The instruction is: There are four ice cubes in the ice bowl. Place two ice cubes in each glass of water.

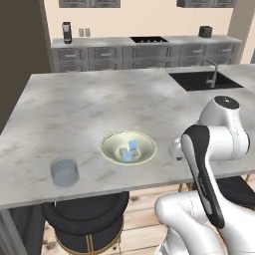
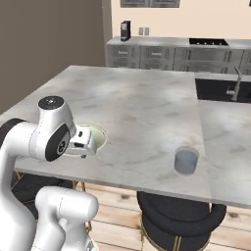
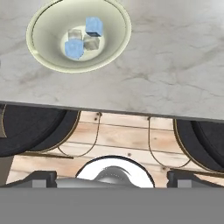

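We find the pincer [image 3: 111, 177] released, its jaws spread wide and nothing between them. It hangs off the near edge of the counter [image 3: 175, 57], over the wooden floor [image 3: 122, 135] and between two dark stools [image 3: 30, 127], so it touches no task item.

Ahead of the pincer and to its left in the hand view sits the ice bowl [image 3: 43, 57], set on the counter close to the near edge. The ice cubes [image 3: 74, 48] lie clustered at its bottom, two clearly blue and two paler; we count four, so in our judgement no transfer has been made. They rest touching or nearly touching one another, which may hinder a clean pinch on a single cube.

Further out, one glass of water [image 1: 64, 172] stands on the counter beyond the bowl on the pincer's left, near the same edge. The second glass [image 2: 187, 161] stands on the pincer's right, well apart from the bowl, also near the edge. Both appear upright; we cannot tell whether either holds ice, though none is evident.

We judge the current step to be the approach to the bowl. The wide jaws suit a descent over one cube.
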